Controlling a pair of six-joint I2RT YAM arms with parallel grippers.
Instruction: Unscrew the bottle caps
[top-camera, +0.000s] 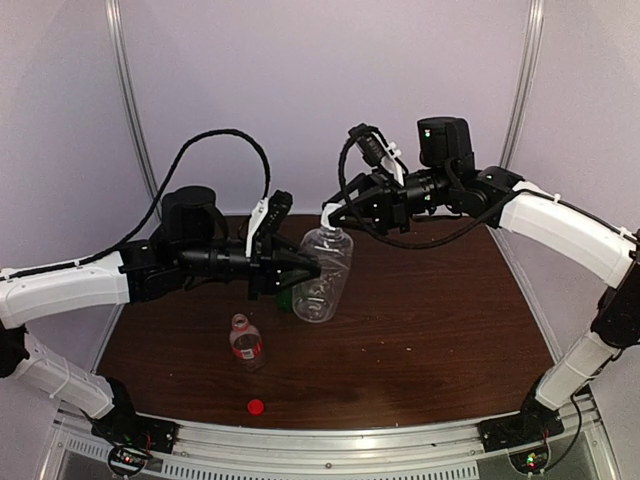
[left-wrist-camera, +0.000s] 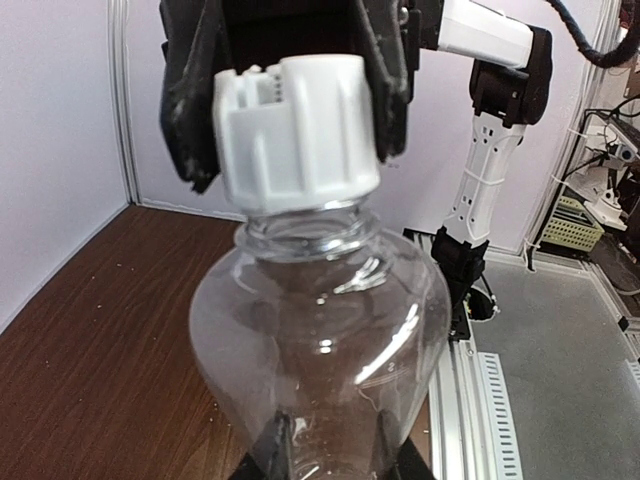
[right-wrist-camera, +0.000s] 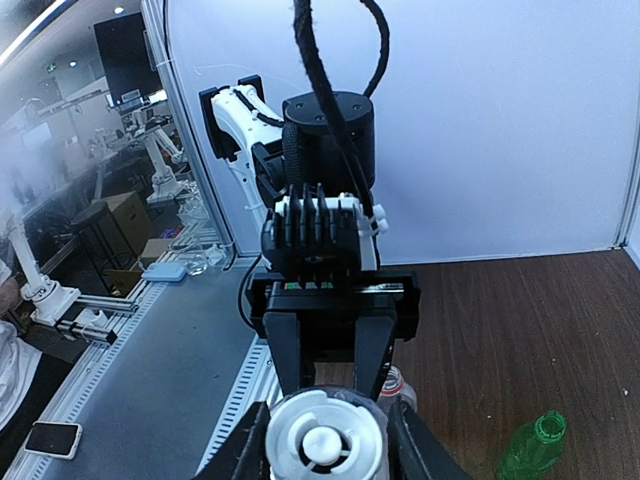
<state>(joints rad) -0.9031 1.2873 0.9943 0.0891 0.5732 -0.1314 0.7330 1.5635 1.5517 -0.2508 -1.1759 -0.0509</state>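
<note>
My left gripper (top-camera: 310, 268) is shut on the body of the larger clear ribbed bottle (top-camera: 325, 285), holding it tilted above the table. In the left wrist view the bottle (left-wrist-camera: 320, 330) fills the frame between my fingertips (left-wrist-camera: 275, 450). Its white-grey cap (left-wrist-camera: 300, 130) sits on the neck. My right gripper (top-camera: 335, 215) is opening around that cap (right-wrist-camera: 326, 445), with a black finger on each side. The short clear bottle with the red label (top-camera: 245, 341) stands uncapped on the table. A red cap (top-camera: 256, 406) lies loose near the front edge. The green bottle (right-wrist-camera: 530, 450) shows an open neck.
The brown table (top-camera: 440, 320) ends in an aluminium rail (top-camera: 330, 440) at the front, where both arm bases are bolted. White walls with metal posts (top-camera: 130, 110) close the back and sides.
</note>
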